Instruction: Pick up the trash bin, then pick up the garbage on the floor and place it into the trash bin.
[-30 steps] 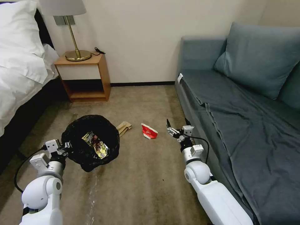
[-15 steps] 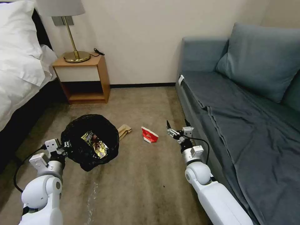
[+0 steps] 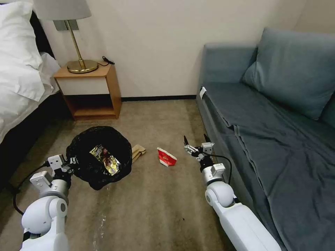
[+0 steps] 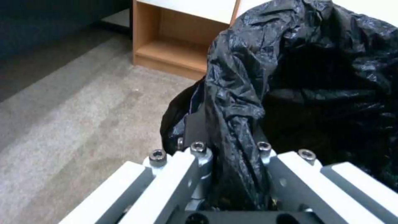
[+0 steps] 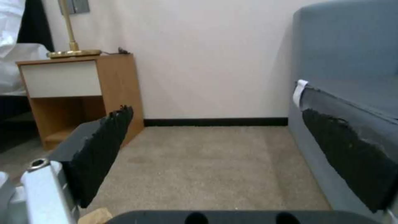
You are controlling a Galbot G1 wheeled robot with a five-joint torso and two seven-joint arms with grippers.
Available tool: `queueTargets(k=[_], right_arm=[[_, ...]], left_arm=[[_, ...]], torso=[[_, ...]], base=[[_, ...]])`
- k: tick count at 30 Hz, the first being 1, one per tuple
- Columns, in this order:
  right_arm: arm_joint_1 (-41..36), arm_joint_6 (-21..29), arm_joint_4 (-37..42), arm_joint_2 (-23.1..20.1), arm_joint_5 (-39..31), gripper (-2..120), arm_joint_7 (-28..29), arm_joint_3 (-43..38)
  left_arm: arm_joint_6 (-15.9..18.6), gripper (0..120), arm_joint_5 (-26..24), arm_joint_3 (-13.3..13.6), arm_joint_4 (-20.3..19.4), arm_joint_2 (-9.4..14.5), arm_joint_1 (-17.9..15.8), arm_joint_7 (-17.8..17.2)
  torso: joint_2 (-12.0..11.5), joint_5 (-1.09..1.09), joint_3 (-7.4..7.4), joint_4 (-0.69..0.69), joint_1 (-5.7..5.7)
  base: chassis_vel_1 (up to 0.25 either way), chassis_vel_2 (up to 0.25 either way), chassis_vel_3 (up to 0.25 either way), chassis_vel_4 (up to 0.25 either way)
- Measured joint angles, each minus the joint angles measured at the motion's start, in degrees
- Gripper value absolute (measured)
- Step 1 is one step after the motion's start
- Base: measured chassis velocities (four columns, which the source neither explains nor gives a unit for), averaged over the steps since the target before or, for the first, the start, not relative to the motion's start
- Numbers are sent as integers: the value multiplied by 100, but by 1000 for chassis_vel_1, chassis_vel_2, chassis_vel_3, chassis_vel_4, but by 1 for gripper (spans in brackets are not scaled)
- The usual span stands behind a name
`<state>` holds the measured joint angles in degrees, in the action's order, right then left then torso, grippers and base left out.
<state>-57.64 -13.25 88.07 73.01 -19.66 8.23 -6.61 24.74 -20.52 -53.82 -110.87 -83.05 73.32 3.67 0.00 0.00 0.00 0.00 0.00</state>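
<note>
Left gripper, low at the robot's left, has its jaws clamped on the near rim of the small round trash bin lined with crinkled black plastic; in the left wrist view a bunched fold of the black liner runs down between the two jaws. Inside the bin, just beyond those jaws, lies a shiny yellow-brown snack wrapper. Right gripper hovers above the grey-brown carpeted floor close beside the front edge of the blue-grey fabric sofa, its jaws spread wide with nothing between them; the right wrist view shows the black ribbed pads apart with bare carpet between. Just to the left of the right jaws, a crushed red-and-white paper cup lies on the floor, apart from them. Further left, between the cup and the bin, a crumpled tan paper bag sits touching or nearly touching the bin's side. Well beyond both jaws, against the wall, stands a wooden bedside stand with an open lower shelf, carrying a brass-based lamp on its top surface.
</note>
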Motion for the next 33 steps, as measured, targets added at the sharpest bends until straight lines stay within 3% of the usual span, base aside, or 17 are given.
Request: queueTargets(k=[33], right_arm=[[50,-48,-165,30,9,100,-43,230]], left_arm=[[127,4,9,-89,-206,-1,57,-10]], torso=[[0,0,0,0,0]], base=[[-99,95,101,-90]])
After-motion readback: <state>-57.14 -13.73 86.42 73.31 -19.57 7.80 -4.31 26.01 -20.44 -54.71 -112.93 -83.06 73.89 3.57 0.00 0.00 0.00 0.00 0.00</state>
